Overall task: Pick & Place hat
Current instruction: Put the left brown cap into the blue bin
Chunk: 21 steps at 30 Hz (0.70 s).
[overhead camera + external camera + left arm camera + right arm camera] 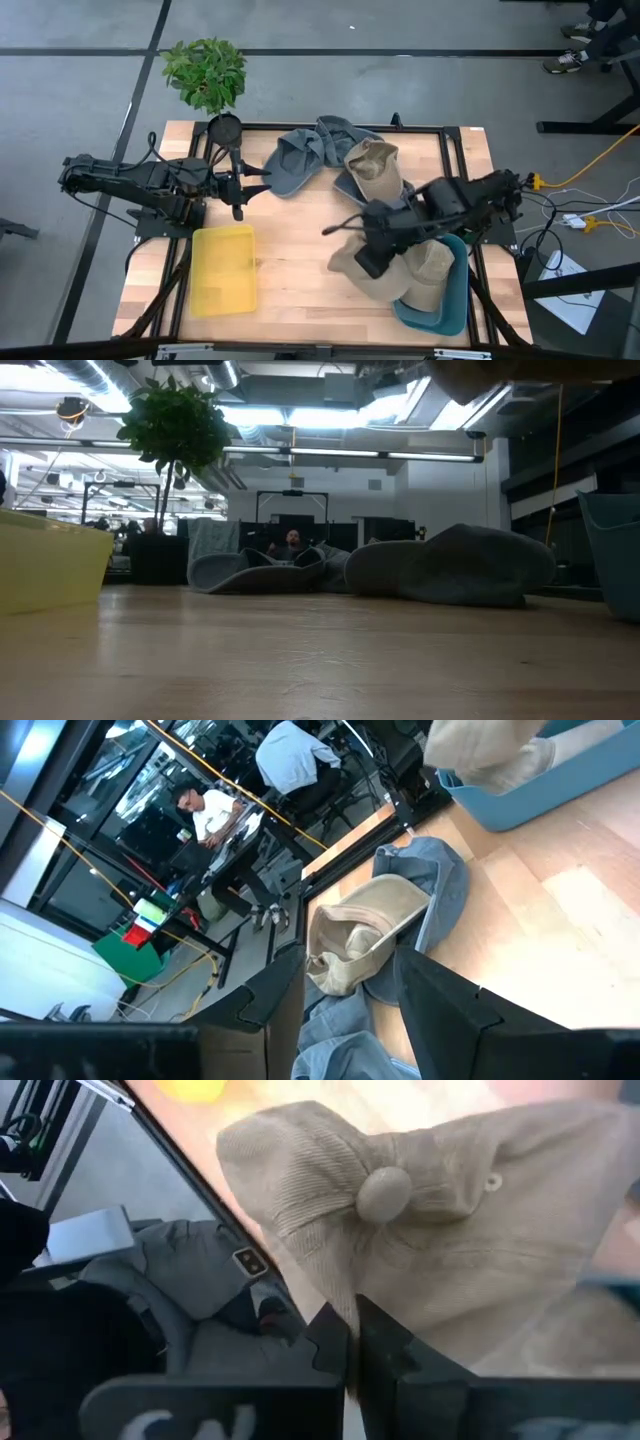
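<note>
Right gripper [366,262] clenched on a tan hat [450,1230], lifted beside the blue bin [455,300].
Only 1 thin fold looks pinched; it could slip out. Left gripper [238,190] waits with fingers apart near the plant [205,72].

The pale wooden tabletop [300,270] is showing a smooth, matt grain. The tan corduroy cap [430,1230] is showing fine ribbed cloth and a cloth-covered top button. The blue-grey denim hats [300,160] are lying soft and matt. The translucent yellow plastic bin [222,268] and the teal plastic tub [455,300] are looking smooth.
</note>
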Tool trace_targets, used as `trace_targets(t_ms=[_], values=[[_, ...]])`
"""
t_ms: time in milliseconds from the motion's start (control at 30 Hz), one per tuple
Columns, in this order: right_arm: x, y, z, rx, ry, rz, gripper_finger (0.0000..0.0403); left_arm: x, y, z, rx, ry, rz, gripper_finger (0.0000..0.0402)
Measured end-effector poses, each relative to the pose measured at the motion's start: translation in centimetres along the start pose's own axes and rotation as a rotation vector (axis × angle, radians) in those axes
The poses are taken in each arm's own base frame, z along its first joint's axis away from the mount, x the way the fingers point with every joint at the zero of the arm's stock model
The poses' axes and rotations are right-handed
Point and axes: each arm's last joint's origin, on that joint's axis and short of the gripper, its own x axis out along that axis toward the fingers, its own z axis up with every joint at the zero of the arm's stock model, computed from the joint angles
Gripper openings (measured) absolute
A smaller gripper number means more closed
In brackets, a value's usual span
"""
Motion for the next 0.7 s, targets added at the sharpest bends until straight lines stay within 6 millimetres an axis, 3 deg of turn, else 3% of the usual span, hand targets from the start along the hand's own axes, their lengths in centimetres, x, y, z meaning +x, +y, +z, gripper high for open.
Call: trace_targets(t_ms=[400, 700], values=[[-0.1, 1.4, -4.8, 0.205, -0.028, 0.000, 0.0009, 0.0, 0.0, 0.0, -0.045, 0.000, -0.001, 0.0148], [-0.3, 1.8, -6.6, 0.132, -0.175, -0.006, 0.0009, 0.0, 0.0, 0.0, -0.050, 0.000, -0.001, 0.0148]])
